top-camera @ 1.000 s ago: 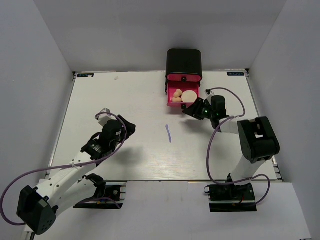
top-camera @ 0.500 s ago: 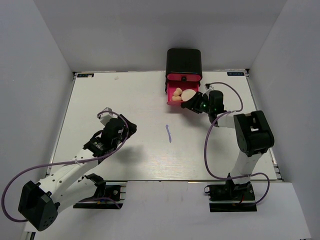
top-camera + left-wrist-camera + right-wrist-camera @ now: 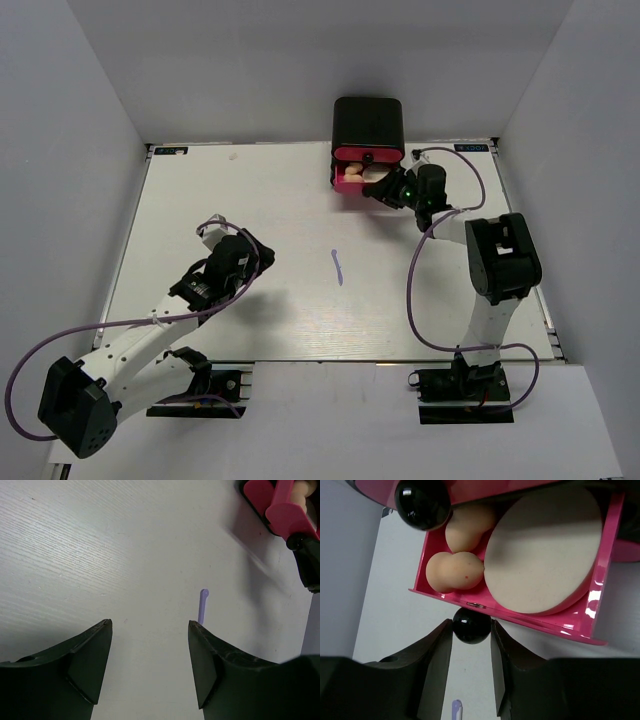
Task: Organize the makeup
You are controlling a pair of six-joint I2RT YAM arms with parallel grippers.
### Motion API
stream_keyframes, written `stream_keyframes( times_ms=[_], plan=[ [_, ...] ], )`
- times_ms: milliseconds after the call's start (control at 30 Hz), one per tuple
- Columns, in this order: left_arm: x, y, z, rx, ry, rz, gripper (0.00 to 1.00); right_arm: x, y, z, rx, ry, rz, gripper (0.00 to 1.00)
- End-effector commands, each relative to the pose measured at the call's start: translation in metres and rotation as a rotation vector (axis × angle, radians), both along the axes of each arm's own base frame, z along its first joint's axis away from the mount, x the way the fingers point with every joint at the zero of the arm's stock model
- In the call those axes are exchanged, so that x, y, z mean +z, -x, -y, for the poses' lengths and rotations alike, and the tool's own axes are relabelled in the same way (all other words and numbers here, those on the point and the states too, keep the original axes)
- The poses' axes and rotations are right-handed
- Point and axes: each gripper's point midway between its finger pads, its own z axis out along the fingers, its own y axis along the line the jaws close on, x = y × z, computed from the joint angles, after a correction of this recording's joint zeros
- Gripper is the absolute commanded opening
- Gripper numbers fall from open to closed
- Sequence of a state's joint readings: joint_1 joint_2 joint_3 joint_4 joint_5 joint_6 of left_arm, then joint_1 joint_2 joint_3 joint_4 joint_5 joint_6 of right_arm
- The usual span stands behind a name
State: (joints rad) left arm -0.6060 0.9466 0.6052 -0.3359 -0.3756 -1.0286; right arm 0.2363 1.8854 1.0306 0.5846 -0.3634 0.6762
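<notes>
- Right claw point(image 3: 470, 629) clamped on drawer knob point(image 3: 471, 623); push straight and level so the pink drawer point(image 3: 602, 555) shuts without catching the puff point(image 3: 545, 555).
- Left claw point(image 3: 150, 625) apart, empty, above the table near the purple stick point(image 3: 202, 606).

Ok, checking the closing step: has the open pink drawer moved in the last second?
Yes. The pink drawer has slid back into the black box, sticking out less, right gripper at its knob.
</notes>
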Motion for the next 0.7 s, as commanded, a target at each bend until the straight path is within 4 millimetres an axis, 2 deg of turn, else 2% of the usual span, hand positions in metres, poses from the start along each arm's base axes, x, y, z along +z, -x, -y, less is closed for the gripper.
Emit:
stream_keyframes(
  times_ms=[0, 133, 367, 533, 667],
  plan=[
    [0.02, -0.005, 0.008, -0.02, 0.024, 0.041, 0.72, 0.039, -0.031, 0.0, -0.018, -0.002, 0.148, 0.4],
    [0.02, -0.006, 0.008, -0.02, 0.023, 0.04, 0.72, 0.042, -0.05, 0.001, -0.023, 0.015, 0.173, 0.44],
    [0.019, -0.007, 0.01, -0.025, 0.022, 0.031, 0.72, 0.042, -0.071, 0.008, -0.036, 0.043, 0.21, 0.47],
    [0.019, -0.008, 0.011, -0.028, 0.013, 0.024, 0.72, 0.034, -0.08, 0.009, -0.042, 0.056, 0.212, 0.47],
    [0.02, -0.01, 0.013, -0.033, 0.014, 0.023, 0.72, 0.036, -0.08, 0.008, -0.03, 0.05, 0.223, 0.47]
  ],
)
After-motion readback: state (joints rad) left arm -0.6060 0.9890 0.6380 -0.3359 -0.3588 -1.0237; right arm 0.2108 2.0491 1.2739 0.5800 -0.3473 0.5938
